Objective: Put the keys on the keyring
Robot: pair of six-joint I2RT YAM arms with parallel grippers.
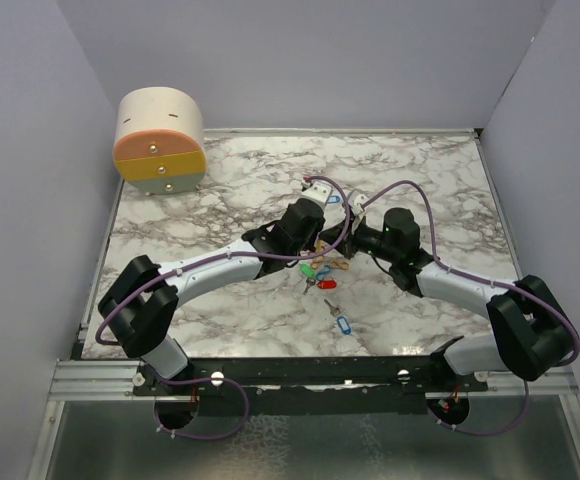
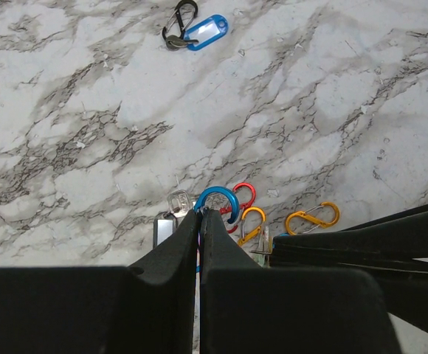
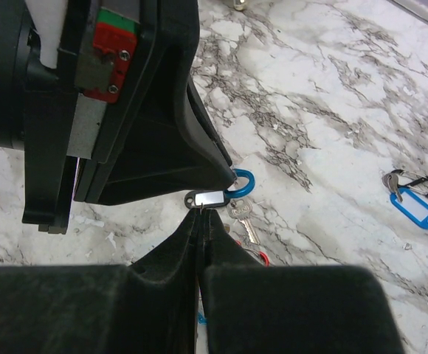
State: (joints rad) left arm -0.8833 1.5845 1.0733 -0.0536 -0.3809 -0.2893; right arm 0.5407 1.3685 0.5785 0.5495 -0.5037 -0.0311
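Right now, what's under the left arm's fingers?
The left fingers pinch a blue clip at their tips, and a tag peeks out beside it. They hide the rest of the tag.

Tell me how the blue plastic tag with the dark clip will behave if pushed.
The blue plastic tag lies flat on the smooth marble tabletop, so it would probably slide, not roll. The dark metal clip joined to it would likely trail loosely. Both look thin and light, probably awkward to pinch.

Before me, the marble table (image 1: 220,200) carries a round box (image 1: 160,140) in its far left corner, with keys (image 1: 342,324) and clips (image 2: 313,218) lying near the middle.
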